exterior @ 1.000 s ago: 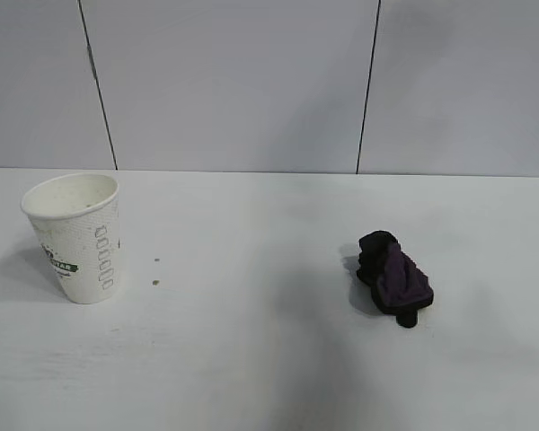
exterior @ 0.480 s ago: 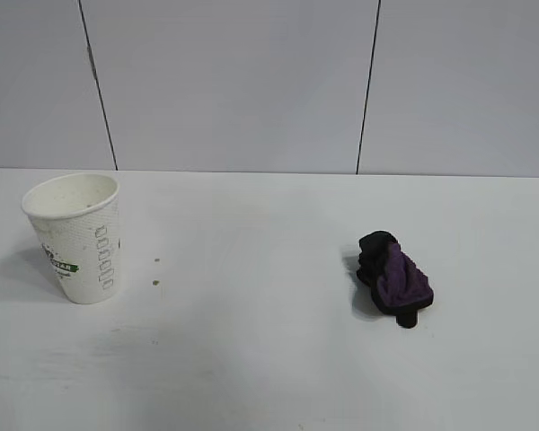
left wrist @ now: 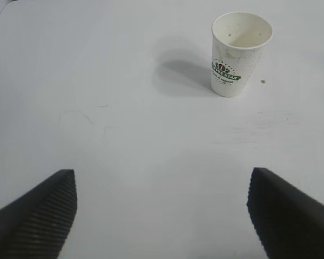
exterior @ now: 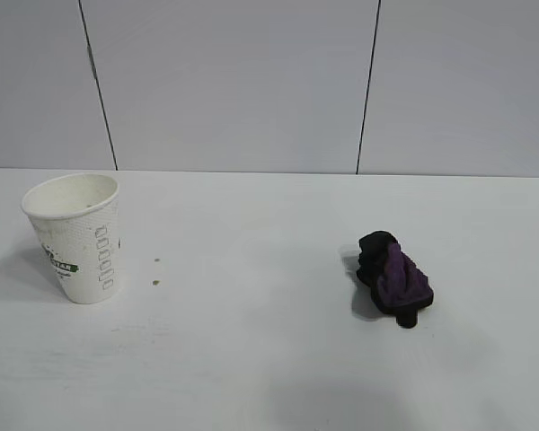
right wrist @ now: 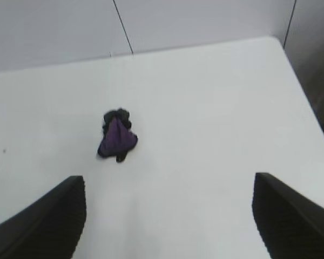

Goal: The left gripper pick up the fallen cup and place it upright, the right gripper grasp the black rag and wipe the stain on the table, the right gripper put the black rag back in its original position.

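The cup (exterior: 75,238) stands upright at the left of the table (exterior: 251,359), mouth up, with two small brown specks of the stain (exterior: 154,283) just beside it. The black rag (exterior: 394,278) lies bunched well apart, on the right side, purple patch showing. The left gripper (left wrist: 162,210) hangs above bare tabletop short of the cup, jaws spread wide and empty. The right gripper (right wrist: 167,216) hovers short of the rag, fingers likewise wide apart, gripping nothing.
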You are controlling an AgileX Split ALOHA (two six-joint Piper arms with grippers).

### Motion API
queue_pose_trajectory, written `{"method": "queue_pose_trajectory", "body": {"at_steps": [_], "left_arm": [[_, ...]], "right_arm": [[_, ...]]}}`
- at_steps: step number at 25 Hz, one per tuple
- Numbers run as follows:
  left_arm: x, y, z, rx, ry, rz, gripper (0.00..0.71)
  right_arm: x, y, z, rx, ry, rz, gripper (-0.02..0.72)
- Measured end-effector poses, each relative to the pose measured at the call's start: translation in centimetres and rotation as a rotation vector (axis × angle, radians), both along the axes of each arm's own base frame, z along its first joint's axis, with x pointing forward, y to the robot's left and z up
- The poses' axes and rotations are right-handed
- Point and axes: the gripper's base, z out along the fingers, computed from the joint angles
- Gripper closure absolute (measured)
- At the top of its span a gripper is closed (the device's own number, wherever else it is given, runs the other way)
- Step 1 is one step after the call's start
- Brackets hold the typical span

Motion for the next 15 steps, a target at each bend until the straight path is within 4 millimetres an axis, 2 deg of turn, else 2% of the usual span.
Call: {"method": "queue_pose_trajectory", "body": {"at_steps": [4,8,15], "left_arm": [[0.0,0.0,0.0,0.0,0.0,0.0,0.092],[0.0,0.0,0.0,0.0,0.0,0.0,0.092],[0.0,0.0,0.0,0.0,0.0,0.0,0.092]], "right_arm": [[1.2,-0.4,-3.2,-0.006,0.074,-0.002,0.126],[1.7,-0.5,-5.3,0.003,0.129,-0.005,0.126],[1.1,-0.5,-5.6,-0.016,0.103,0.052,0.126]]}}
